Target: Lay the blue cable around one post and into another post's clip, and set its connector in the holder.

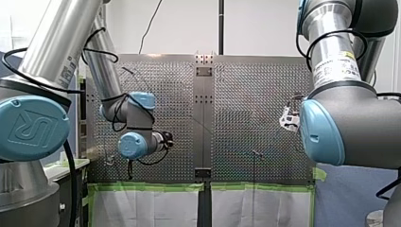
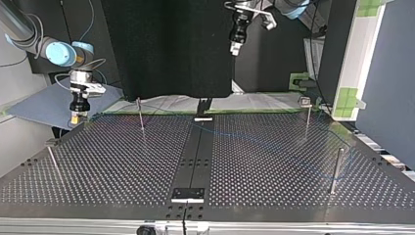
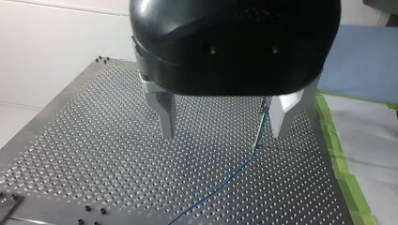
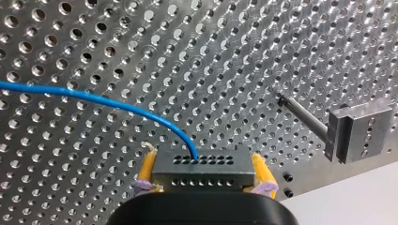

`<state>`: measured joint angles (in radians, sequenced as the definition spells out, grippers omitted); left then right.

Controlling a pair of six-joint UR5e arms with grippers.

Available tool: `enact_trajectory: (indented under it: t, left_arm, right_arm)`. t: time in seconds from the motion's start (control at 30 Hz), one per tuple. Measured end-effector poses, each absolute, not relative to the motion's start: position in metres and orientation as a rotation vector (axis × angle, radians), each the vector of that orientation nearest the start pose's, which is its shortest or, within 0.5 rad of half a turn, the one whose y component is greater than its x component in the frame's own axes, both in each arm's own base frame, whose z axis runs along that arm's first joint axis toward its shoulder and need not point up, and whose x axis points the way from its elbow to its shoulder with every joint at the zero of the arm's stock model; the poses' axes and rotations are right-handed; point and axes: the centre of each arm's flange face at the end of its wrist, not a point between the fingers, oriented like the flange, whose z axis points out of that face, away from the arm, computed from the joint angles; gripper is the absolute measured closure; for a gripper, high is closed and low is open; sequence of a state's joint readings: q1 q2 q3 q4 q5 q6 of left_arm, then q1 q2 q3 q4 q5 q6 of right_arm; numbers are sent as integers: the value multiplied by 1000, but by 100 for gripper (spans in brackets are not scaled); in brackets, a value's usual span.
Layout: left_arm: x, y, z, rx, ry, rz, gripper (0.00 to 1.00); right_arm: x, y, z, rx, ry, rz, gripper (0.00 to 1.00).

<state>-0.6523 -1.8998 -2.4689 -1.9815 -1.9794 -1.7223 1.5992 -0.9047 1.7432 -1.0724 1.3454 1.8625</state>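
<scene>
In the right wrist view my right gripper is shut, its yellow pads clamping a grey connector block. The blue cable leaves the block's top and curves away over the perforated table. Ahead and to one side stands a grey holder block on a thin post. In the top view this gripper hangs low at the table's far left corner. My left gripper is open and empty, its metal fingers above the table. The blue cable lies below it. In the top view it hangs high.
Several thin posts stand on the table in the top view: one at the far left, one at the near left, one with a clip head at the far right, one at the near right. A dark strip runs down the middle.
</scene>
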Motion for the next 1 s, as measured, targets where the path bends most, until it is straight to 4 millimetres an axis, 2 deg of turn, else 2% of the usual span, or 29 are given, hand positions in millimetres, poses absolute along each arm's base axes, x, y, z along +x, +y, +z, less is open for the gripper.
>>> enact_trajectory:
  t: [0.33, 0.73, 1.0]
  left_arm:
    - [204, -276, 83, 95, 1624, -310, 0]
    - [229, -306, 100, 103, 1531, -440, 0]
    - [233, -306, 100, 100, 1564, -396, 0]
  right_arm:
    - [175, -638, 131, 1125, -1100, 1703, 100]
    - [175, -638, 131, 1126, -1099, 1703, 100]
    - [175, -638, 131, 1123, -1097, 1702, 100]
